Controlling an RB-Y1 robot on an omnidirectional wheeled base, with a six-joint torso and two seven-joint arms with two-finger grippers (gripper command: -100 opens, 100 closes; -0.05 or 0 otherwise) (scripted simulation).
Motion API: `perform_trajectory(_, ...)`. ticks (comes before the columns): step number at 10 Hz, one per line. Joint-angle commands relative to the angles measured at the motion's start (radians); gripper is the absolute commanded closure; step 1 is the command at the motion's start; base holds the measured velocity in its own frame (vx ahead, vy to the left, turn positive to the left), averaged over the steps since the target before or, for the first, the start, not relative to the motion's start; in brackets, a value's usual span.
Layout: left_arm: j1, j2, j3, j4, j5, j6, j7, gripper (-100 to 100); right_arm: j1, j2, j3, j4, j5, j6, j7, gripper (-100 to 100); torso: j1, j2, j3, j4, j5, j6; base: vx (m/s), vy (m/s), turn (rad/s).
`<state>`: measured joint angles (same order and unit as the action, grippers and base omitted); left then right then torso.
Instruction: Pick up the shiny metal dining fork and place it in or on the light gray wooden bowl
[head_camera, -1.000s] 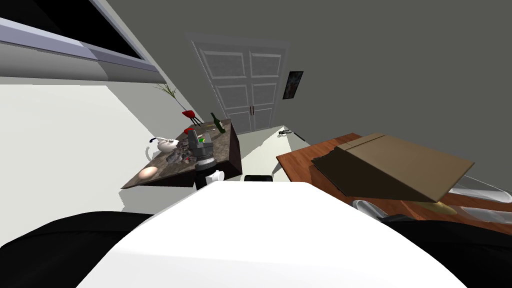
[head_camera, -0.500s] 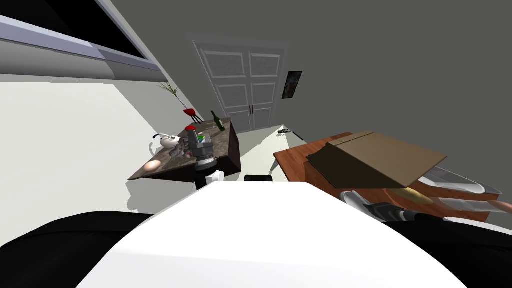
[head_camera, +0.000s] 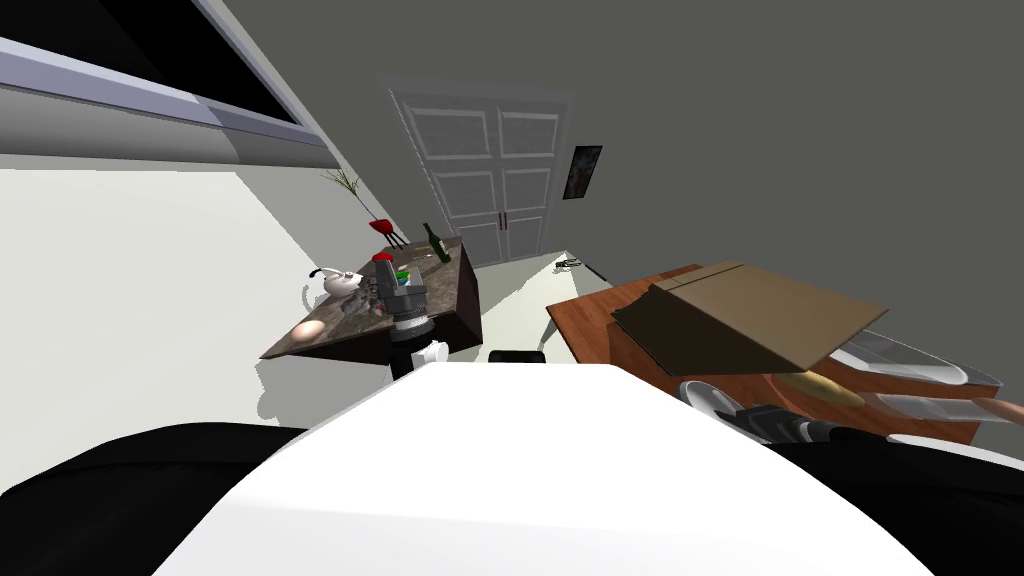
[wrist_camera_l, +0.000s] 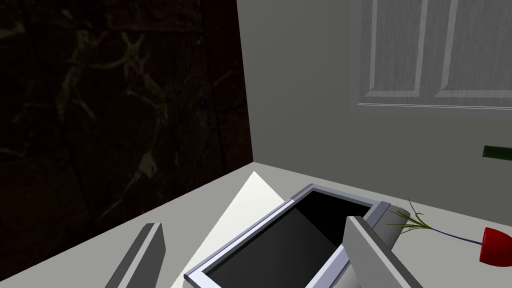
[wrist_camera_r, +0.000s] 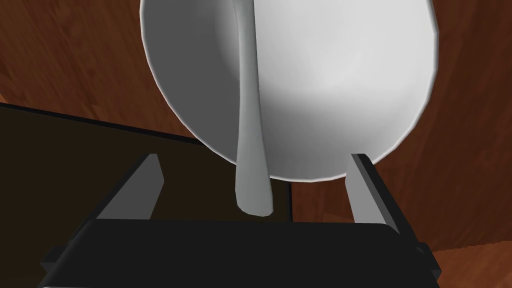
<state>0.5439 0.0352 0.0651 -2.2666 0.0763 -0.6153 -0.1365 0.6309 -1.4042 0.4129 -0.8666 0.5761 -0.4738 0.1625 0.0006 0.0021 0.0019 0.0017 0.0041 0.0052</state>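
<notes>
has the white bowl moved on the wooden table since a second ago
No. The white bowl still lies by the near edge of the cardboard box on the wooden table. The whole view shifted, so my head moved, not the bowl.

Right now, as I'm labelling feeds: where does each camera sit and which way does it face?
Head: high, facing steeply down-forward over the wooden table; left forearm shows.
Left wrist: behind the open left tool, facing the door.
Right wrist: behind the open right tool, facing the fork in the bowl.
Shared: head and right wrist both show the bowl.
</notes>
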Motion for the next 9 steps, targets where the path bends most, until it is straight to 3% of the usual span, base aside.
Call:
perform_trajectory(1, 0.000, 0.000, 0.000, 0.000, 0.000, 0.000, 0.000, 0, 0.000, 0.000, 0.000, 0.000, 0.000, 0.000, 0.000, 0, 0.000, 0.000, 0.000, 0.000, 0.000, 0.000, 0.000, 0.000, 0.000)
perform_trajectory(2, 0.000, 0.000, 0.000, 0.000, 0.000, 0.000, 0.000, 0, 0.013, -0.044, 0.008, -0.032, -0.015, 0.005, -0.036, -100, 0.000, 0.000, 0.000, 0.000, 0.000, 0.000, -0.049, 0.003, 0.062)
perform_trajectory(9, 0.000, 0.000, 0.000, 0.000, 0.000, 0.000, 0.000, 0, 0.067, -0.219, 0.038, -0.161, -0.076, 0.024, -0.178, -100, -0.001, 0.003, 0.002, 0.001, 0.000, 0.000, -0.073, -0.002, 0.048)
